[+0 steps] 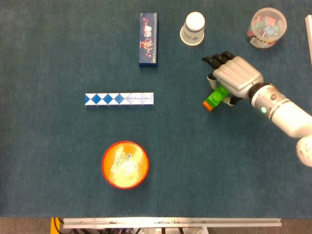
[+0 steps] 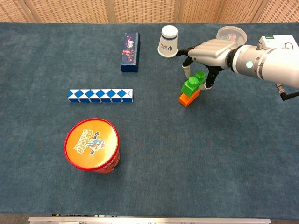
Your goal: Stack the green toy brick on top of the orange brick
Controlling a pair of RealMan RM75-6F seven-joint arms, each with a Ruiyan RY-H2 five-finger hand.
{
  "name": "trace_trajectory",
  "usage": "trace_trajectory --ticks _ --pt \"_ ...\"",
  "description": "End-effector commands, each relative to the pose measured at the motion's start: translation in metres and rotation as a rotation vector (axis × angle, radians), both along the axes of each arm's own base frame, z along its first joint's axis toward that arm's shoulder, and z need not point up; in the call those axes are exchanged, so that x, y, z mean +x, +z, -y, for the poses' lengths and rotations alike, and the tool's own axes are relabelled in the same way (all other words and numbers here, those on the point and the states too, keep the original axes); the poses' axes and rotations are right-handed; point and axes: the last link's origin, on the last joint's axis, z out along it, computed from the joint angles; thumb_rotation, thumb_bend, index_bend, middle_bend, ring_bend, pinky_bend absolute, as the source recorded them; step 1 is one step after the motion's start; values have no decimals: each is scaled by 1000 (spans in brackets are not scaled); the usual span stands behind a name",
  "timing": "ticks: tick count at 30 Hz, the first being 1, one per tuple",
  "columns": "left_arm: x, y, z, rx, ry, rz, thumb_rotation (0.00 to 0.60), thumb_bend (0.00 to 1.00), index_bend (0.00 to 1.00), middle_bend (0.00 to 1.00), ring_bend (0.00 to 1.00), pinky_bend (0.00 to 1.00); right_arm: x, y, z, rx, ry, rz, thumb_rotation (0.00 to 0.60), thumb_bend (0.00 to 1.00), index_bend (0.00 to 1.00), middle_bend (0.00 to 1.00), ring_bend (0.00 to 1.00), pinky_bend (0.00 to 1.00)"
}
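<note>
– What does the room look like around that desk point(image 2: 196, 177) with the dark blue-green felt-like cover?

– Behind the desk's far edge, the chest view shows tan woven-wicker wall panels point(image 2: 140, 10), split by pale upright strips.

– And at the near edge?

– A silver metal rail point(image 1: 170, 223) runs along it, with brownish floor point(image 1: 24, 225) below. The light is even across the desk, with only soft shadows.
</note>
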Motion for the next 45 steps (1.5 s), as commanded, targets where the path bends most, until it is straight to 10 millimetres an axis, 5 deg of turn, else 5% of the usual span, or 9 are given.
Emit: trace_trajectory --ticks 1,45 --pt "0 0 0 0 1 1 600 63 500 507 339 426 0 -2 1 5 -2 3 600 233 633 41 0 85" --pt "1 2 1 8 1 12 600 63 501 507 339 427 -19 -7 6 8 -28 -20 600 233 633 42 0 85"
